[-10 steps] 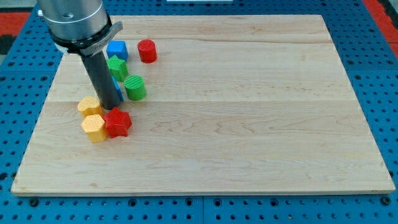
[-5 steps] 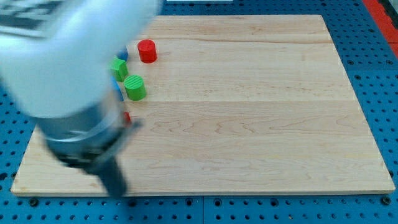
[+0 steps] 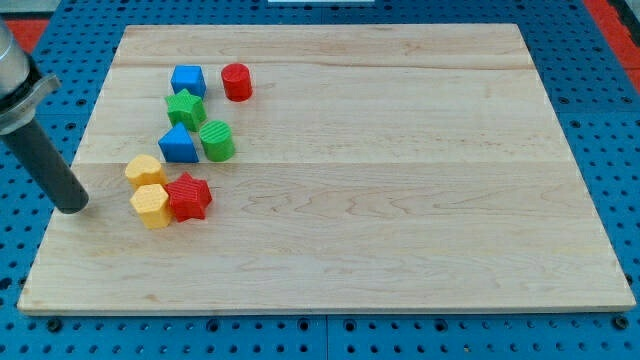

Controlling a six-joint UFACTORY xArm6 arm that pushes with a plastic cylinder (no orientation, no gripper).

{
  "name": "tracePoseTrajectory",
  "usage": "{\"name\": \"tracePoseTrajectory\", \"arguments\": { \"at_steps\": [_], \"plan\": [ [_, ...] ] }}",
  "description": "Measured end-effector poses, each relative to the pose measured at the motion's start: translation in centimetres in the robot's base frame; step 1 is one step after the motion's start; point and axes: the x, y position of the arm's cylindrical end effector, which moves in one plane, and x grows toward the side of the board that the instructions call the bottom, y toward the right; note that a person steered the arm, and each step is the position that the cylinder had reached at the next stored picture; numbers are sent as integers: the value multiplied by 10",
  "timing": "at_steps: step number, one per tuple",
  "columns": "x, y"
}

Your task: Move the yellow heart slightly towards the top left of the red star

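The yellow heart point(image 3: 144, 171) lies on the wooden board point(image 3: 400, 180) at the view's left, just up and left of the red star point(image 3: 188, 196). A yellow hexagon block point(image 3: 151, 206) touches the star's left side, right below the heart. My tip point(image 3: 75, 207) rests on the board near its left edge, left of the yellow blocks and apart from them.
Above the heart lies a cluster: a blue triangle point(image 3: 180, 145), a green cylinder point(image 3: 217, 140), a green star point(image 3: 186, 107), a blue cube point(image 3: 187, 80) and a red cylinder point(image 3: 236, 81). The board's left edge is close to my tip.
My rod left its spot between the yellow heart and the red star, swept towards the view's bottom, and now stands at the board's left edge. The blocks lie as before.
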Motion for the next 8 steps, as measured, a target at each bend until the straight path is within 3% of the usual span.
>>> {"name": "tracePoseTrajectory", "arguments": {
  "at_steps": [2, 8],
  "plan": [
    [-10, 57],
    [-36, 42]
  ]
}}
